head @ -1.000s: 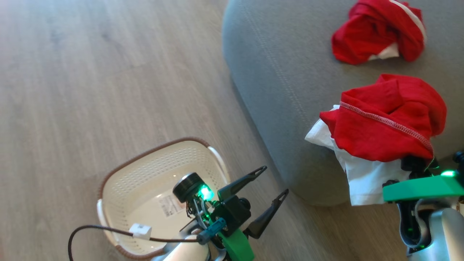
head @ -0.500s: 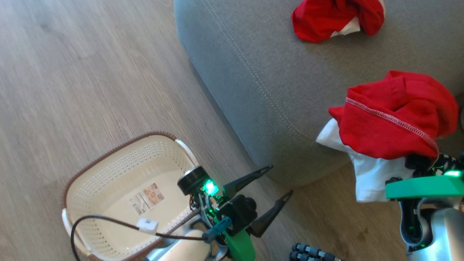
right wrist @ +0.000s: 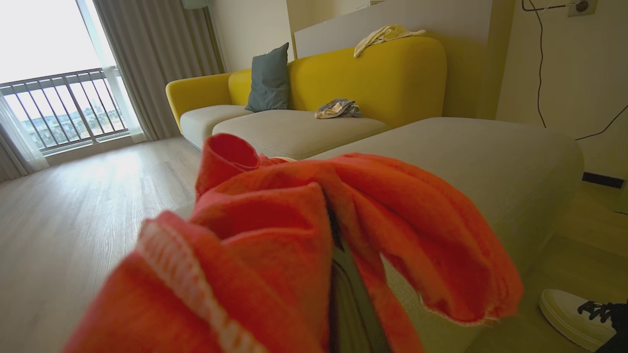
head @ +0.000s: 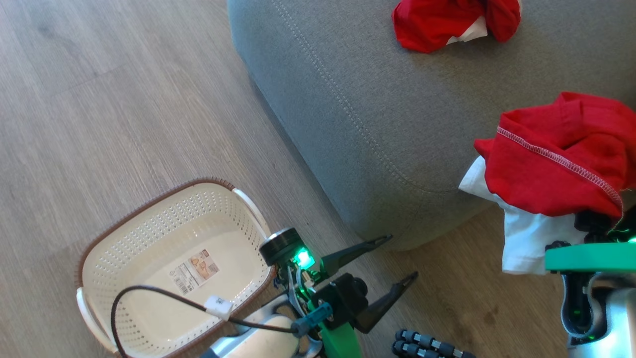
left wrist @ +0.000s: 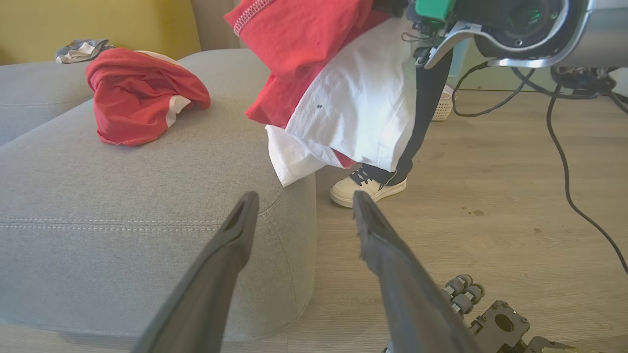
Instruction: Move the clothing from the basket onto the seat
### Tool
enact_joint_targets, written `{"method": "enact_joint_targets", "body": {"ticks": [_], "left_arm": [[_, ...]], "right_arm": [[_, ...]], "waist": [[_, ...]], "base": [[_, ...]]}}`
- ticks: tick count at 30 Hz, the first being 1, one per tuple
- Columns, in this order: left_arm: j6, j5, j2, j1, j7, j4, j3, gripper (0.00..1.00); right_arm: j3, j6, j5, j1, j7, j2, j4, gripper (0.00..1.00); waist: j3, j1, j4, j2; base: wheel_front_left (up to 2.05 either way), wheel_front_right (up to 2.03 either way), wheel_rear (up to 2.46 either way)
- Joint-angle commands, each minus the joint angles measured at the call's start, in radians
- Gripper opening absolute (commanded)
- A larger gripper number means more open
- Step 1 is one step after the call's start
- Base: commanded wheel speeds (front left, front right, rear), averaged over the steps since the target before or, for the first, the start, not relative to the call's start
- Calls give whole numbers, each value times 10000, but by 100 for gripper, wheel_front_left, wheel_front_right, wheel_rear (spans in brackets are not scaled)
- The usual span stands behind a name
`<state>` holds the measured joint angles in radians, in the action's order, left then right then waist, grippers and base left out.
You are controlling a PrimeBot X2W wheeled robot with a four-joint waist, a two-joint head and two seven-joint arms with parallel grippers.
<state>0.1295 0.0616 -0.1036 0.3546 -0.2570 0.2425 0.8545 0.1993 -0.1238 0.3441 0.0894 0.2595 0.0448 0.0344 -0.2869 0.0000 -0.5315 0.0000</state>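
The cream basket [head: 149,204] stands on the floor at the lower left, with nothing in it but the label on its bottom. The grey seat [head: 372,99] spans the top right. One red and white garment [head: 447,22] lies crumpled on it. My right gripper [head: 591,226] is shut on a second piece of red clothing [head: 556,169], whose white part hangs beside the seat's rounded end [left wrist: 294,206]. The fabric [right wrist: 274,235] covers that gripper's fingers. My left gripper [head: 402,257] is open and holds nothing, well above the floor between basket and seat.
A person's white shoe [left wrist: 365,189] and dark trouser leg stand on the wood floor just past the seat's end. Black cables [left wrist: 564,147] trail on the floor behind. A yellow sofa back [right wrist: 368,73] rises beyond the grey cushions. Small grey rollers [head: 422,345] sit by my base.
The head camera has swung, so the whole picture shifted. My left gripper, earlier over the basket's right side, is now just past its rim. The right gripper keeps its hold on the garment.
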Motion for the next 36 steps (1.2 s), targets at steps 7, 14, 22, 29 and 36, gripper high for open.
{"method": "enact_joint_targets", "body": {"ticks": [7,14,22,29,36], "left_arm": [[11,16,48,349,-47,-489,-329,100],[-13,-197,137,155,-48,-854,-771,100],[-6,-393,64,208,-48,-996,-925,100],[0,-500,-94,445,-48,-1036,-847,100],[6,-501,-333,853,-48,-1028,-631,100]], "right_arm": [[-150,-69,39,129,23,57,-471,0],[156,-69,-169,632,23,341,-715,0],[618,-69,-82,2045,23,1551,-1075,0],[693,-69,150,3872,23,2606,-1190,0],[301,-69,986,5906,23,3364,-673,0]], "waist": [[20,0,42,0],[20,0,111,0],[-442,0,162,0],[-1109,0,334,0],[-1869,0,601,0]], "base": [[0,0,0],[0,0,0],[0,0,0],[0,0,0],[0,0,0]]}}
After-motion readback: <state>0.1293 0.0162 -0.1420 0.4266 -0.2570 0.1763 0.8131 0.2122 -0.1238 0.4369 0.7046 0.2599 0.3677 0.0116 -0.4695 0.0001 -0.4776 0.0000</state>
